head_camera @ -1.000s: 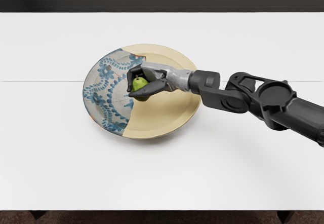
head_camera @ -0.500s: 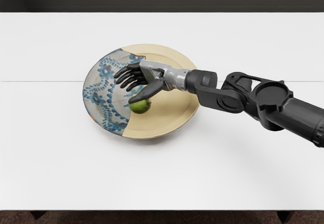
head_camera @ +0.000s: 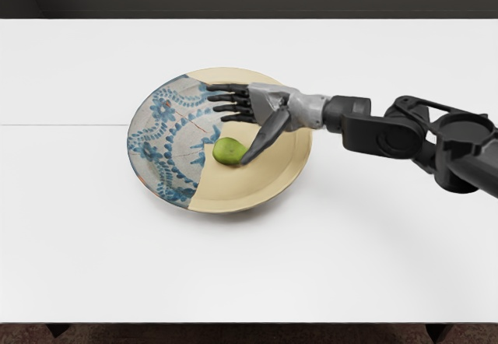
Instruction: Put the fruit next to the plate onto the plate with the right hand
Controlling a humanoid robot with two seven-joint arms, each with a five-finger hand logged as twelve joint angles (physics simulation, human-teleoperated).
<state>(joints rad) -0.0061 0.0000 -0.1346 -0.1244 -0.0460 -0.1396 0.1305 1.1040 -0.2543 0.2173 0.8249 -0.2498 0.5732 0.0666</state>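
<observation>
While the fruit (head_camera: 229, 151) lies on the plate (head_camera: 268, 188) at mid-frame, the right hand (head_camera: 261, 107) hangs wide and empty; its thumb (head_camera: 261, 138) perhaps touches the fruit, so lift straight up, not sideways.

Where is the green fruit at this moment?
In the head view, the green fruit lies on the plate, near its middle, right beside the open right robot hand.

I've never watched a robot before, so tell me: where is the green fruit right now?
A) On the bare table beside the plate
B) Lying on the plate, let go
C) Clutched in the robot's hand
B: the green fruit lies on the plate, and the right hand has its fingers spread and holds nothing.
</observation>
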